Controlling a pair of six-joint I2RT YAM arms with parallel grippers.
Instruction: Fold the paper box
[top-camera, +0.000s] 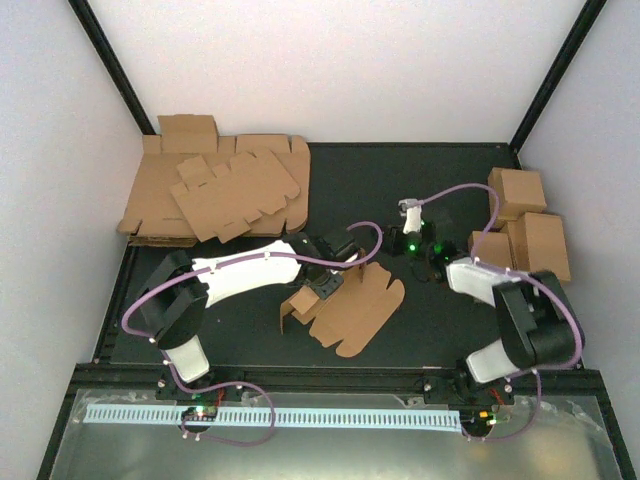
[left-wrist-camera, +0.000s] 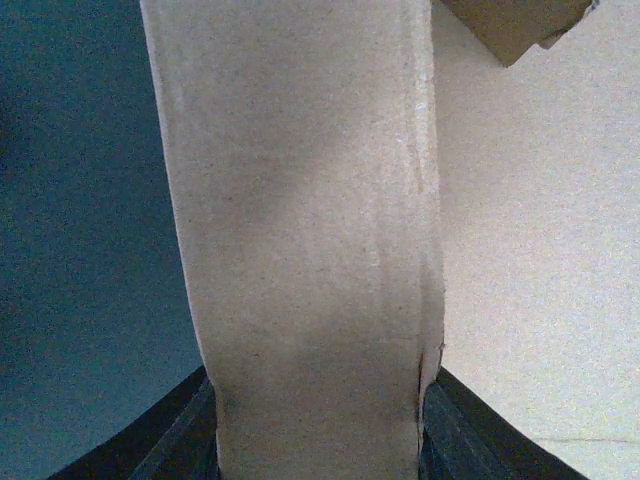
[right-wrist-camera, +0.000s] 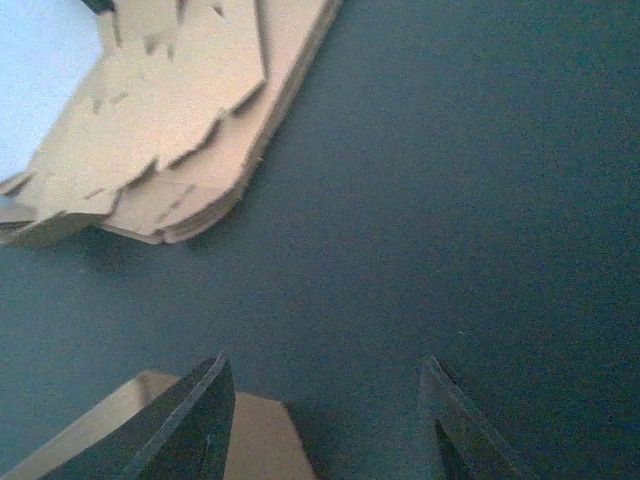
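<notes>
While your left gripper (left-wrist-camera: 318, 425) clamps a raised panel of the brown die-cut cardboard paper box (top-camera: 358, 305), the rest spread beyond it, treat it as light, springy, crease-prone: grip near scores. Right gripper (right-wrist-camera: 325, 410) parted, empty.

- Setting: a robot test cell in a lab.
- Enclosure: plain white panel walls (top-camera: 350, 70) on three sides, with black metal corner struts (top-camera: 110, 60).
- Dark matte worktop (top-camera: 420, 180) with two white-and-black robot arms bolted at its near edge: left arm (top-camera: 240, 270), right arm (top-camera: 500, 300). Purple cables (top-camera: 140, 300) loop along both.
- Stock: a thick heap of flat brown cardboard blanks (top-camera: 220, 190) at far left; folded brown cardboard boxes (top-camera: 530, 230) at far right.
- Small green indicator lights (top-camera: 410, 243) glow on the right arm's wrist.
</notes>
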